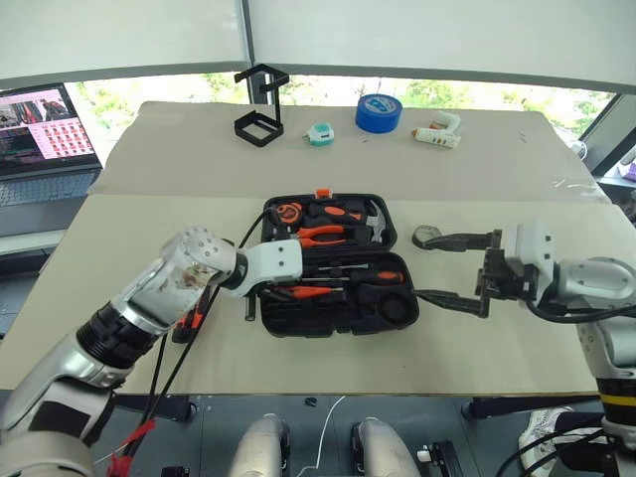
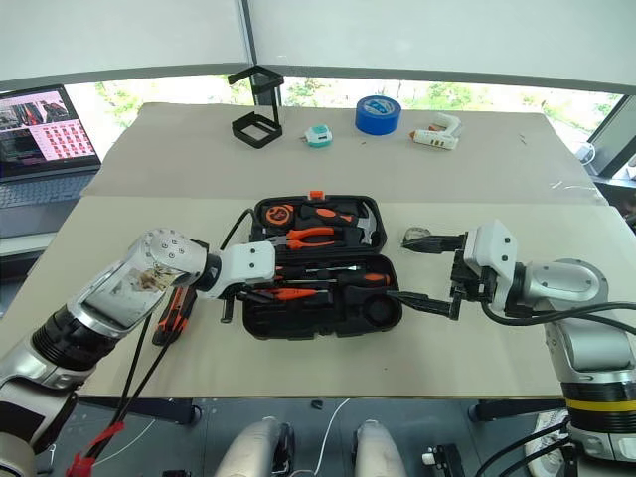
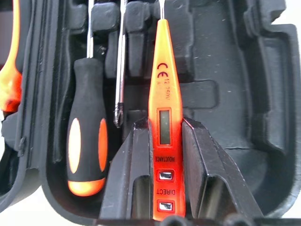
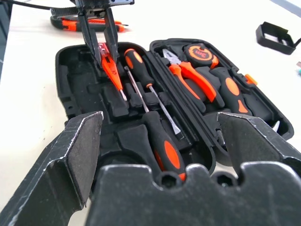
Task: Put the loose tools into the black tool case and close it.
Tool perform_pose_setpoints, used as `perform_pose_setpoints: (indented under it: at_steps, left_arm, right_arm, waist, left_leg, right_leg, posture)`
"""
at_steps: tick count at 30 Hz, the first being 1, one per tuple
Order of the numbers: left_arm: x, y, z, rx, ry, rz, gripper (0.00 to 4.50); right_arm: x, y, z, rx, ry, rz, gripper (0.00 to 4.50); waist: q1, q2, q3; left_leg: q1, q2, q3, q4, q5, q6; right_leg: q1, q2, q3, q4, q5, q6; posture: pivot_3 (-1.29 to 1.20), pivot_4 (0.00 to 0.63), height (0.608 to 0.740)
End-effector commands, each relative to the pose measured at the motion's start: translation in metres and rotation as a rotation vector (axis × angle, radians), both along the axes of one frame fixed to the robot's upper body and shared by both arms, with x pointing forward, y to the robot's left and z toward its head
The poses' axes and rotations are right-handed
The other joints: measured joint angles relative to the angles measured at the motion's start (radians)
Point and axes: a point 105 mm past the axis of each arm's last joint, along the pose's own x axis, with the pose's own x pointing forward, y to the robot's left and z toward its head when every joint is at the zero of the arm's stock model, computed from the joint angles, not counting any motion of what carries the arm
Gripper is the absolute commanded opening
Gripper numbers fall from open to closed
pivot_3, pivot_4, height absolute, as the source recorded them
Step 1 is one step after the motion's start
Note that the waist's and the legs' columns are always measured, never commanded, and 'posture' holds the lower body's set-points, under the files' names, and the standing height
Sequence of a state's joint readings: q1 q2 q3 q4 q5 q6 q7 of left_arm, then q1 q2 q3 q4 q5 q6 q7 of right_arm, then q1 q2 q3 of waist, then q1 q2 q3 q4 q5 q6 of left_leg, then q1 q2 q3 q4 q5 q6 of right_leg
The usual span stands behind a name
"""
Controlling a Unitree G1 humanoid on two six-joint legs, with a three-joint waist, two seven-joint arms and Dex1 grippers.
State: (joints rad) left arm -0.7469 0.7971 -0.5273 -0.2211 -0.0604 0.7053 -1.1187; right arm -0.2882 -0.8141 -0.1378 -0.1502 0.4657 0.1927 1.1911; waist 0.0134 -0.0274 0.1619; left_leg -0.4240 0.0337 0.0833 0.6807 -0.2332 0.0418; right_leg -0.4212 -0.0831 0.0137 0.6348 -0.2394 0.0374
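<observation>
The black tool case (image 1: pixel 270 320) lies open in the middle of the table. Over its near half, my left gripper (image 3: pixel 164 125) is shut on the slim orange tester pen (image 3: pixel 163 94), whose tip points into the moulded slots. Two orange-and-black screwdrivers (image 4: pixel 141 70) (image 4: pixel 164 150) lie in that half. A small dark tape roll (image 1: pixel 397 309) sits on the table right of the case, by my right gripper's far finger. The orange-black utility knife (image 2: pixel 171 313) lies on the table left of the case. Just right of the case my right gripper (image 1: pixel 417 265) stands open and holds nothing.
Pliers (image 1: pixel 323 234), a hammer and a round tape measure fill the case's far half. At the back of the table stand a black wire-frame stand (image 1: pixel 260 114), a teal tape measure (image 1: pixel 320 134), a blue tape roll (image 1: pixel 379 112) and a white glue gun (image 1: pixel 437 132). A laptop (image 1: pixel 45 129) is at far left.
</observation>
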Motion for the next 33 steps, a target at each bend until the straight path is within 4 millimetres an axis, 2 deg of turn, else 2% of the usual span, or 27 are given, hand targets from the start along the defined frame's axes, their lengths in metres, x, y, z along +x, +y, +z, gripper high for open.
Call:
perform_pose_setpoints:
  at_steps: [1,11,17,23,25,26,30,33]
  left_arm:
    - [0.002,0.003,-0.003,0.068,-0.013,0.009,0.41]
    - [0.008,-0.01,-0.008,0.092,-0.008,0.019,0.41]
    - [0.015,-0.007,-0.015,0.149,-0.005,0.048,0.41]
    - [0.011,-0.018,-0.01,0.081,0.02,0.031,0.41]
    - [0.01,-0.021,-0.005,0.042,0.004,0.016,1.41]
    - [0.01,-0.02,-0.002,0.032,0.002,0.016,1.63]
    - [0.005,-0.016,0.016,-0.031,-0.015,-0.017,3.19]
    - [-0.002,-0.016,0.031,-0.073,-0.017,-0.056,3.19]
  right_arm:
    - [-0.005,0.001,0.01,0.028,-0.032,0.006,4.5]
    - [-0.009,-0.003,0.001,-0.036,0.005,0.02,4.5]
    - [-0.01,-0.008,-0.002,-0.04,0.026,0.016,4.5]
    - [-0.015,-0.007,-0.002,-0.022,0.038,0.019,4.5]
    - [-0.016,-0.006,0.0,-0.017,0.039,0.021,4.5]
    - [-0.016,-0.005,0.0,-0.015,0.039,0.022,4.5]
    - [-0.016,-0.002,0.003,-0.006,0.04,0.019,4.5]
    - [-0.015,-0.002,0.003,-0.004,0.043,0.015,4.5]
  waist:
    - [-0.001,0.0,0.0]
    - [0.005,0.0,0.0]
    - [0.009,0.0,0.0]
    - [0.002,0.0,0.0]
    - [0.003,0.0,0.0]
    - [0.002,0.0,0.0]
    - [-0.001,0.0,0.0]
    - [-0.002,0.0,0.0]
  left_leg:
    - [0.0,0.0,0.0,0.0,0.0,0.0]
    - [0.001,-0.001,-0.001,0.003,0.0,0.0]
    - [0.002,-0.001,-0.001,0.006,0.0,0.0]
    - [0.002,-0.001,-0.004,0.006,0.0,0.0]
    - [0.002,-0.001,-0.004,0.007,0.0,0.0]
    - [0.002,-0.001,-0.004,0.007,0.0,0.0]
    - [0.0,0.0,-0.004,0.007,0.0,0.0]
    - [0.0,0.0,-0.004,0.007,0.0,0.0]
  right_leg:
    - [0.0,0.0,0.0,0.0,0.0,0.0]
    - [0.0,0.0,0.001,0.006,0.0,0.0]
    - [0.002,0.0,0.001,0.008,0.0,0.0]
    - [0.001,0.0,0.001,0.01,0.0,0.0]
    - [0.001,0.0,0.002,0.01,0.0,0.0]
    - [0.001,0.0,0.002,0.01,0.0,0.0]
    - [0.0,0.0,0.002,0.011,0.0,0.0]
    - [-0.001,0.001,0.002,0.011,0.0,0.0]
  posture:
    - [0.0,0.15,0.74]
    - [0.0,0.15,0.74]
    - [0.0,0.15,0.74]
    - [0.0,0.15,0.74]
    - [0.0,0.15,0.74]
    - [0.0,0.15,0.74]
    - [0.0,0.15,0.74]
    - [0.0,0.15,0.74]
